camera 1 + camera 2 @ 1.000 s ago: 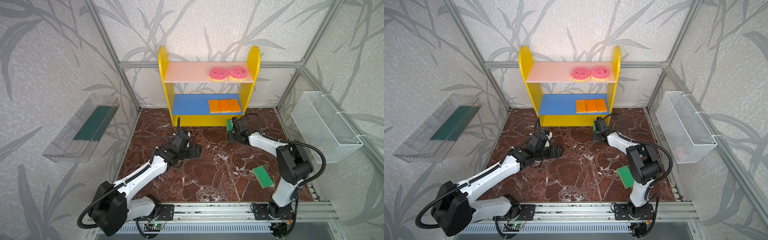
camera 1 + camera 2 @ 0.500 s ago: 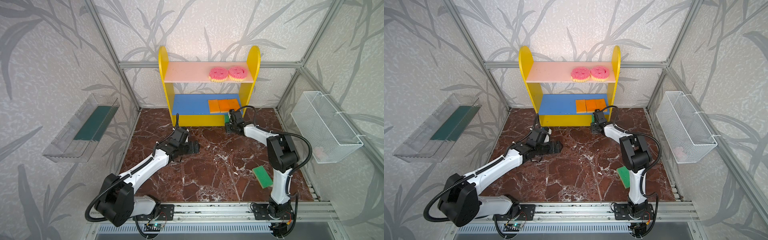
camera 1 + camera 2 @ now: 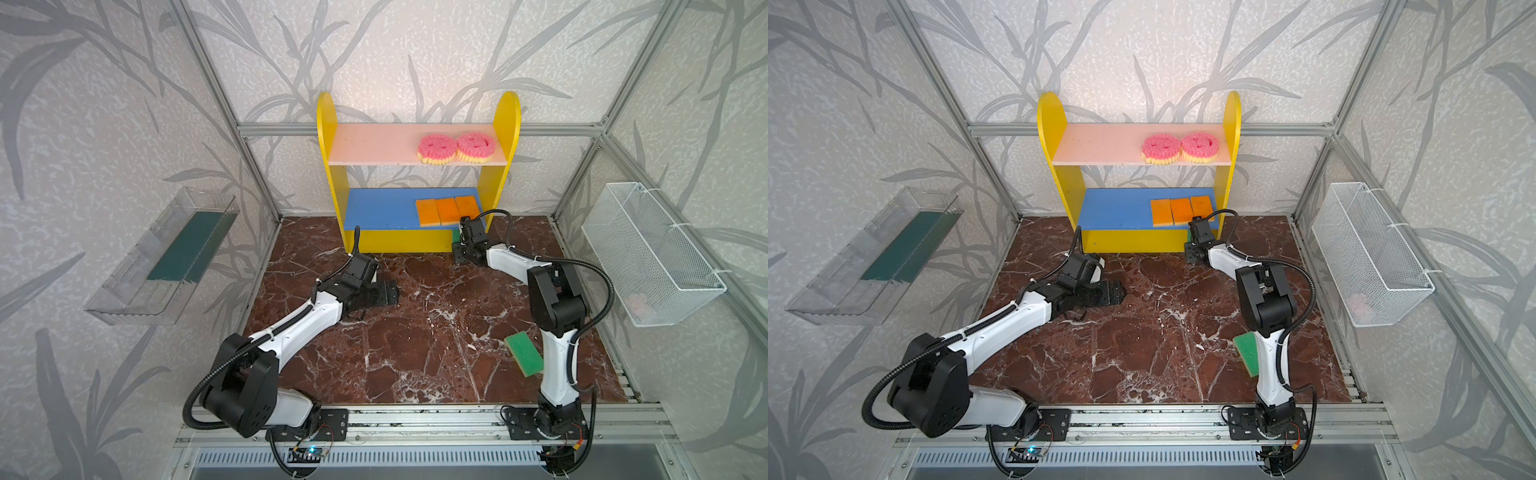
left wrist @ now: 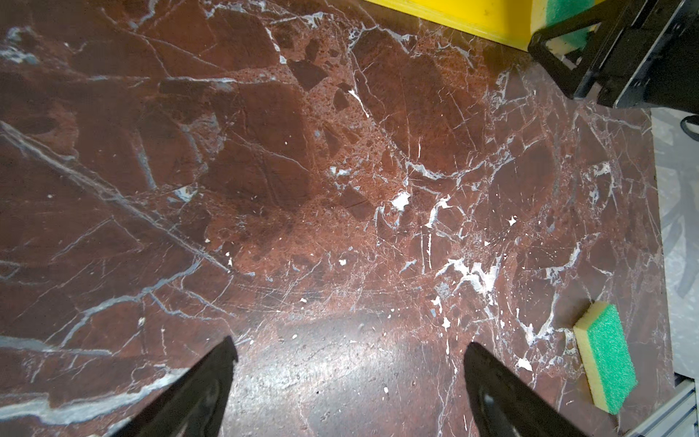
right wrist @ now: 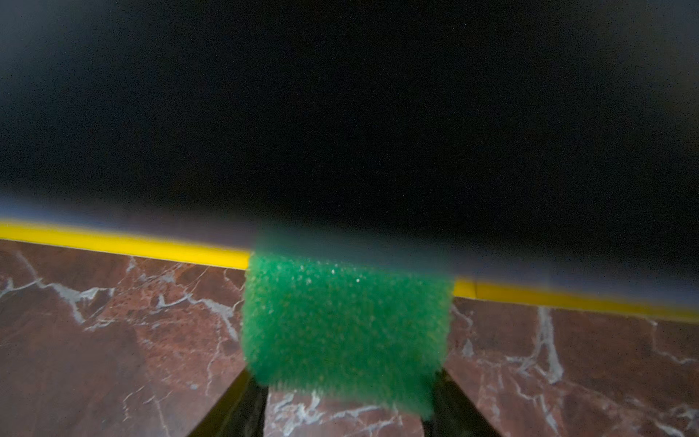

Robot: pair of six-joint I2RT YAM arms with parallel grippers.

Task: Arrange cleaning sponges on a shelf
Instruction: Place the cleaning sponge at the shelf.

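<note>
5/7 on shelf point(image 3: 326, 166): pink smiley sponges point(image 3: 437, 147) top, orange sponges point(image 3: 448, 210) mid | my R tool point(image 5: 344, 374) pinches green sponge point(image 5: 346, 314) at base's point(image 3: 395, 241) R front corner | my L tool point(image 4: 350, 344) spread, empty | 2nd green sponge point(image 3: 524, 354): on worktop point(image 3: 415, 353), by R edge

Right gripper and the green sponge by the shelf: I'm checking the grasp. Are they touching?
Touching. The right wrist view shows the green sponge pinched between the fingers of the right gripper, one against each side.

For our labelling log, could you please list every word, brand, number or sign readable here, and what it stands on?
None: no word, brand or number can be read in any view. The only sign is a smiley face on each round pink sponge, on the shelf's pale pink upper board.
</note>
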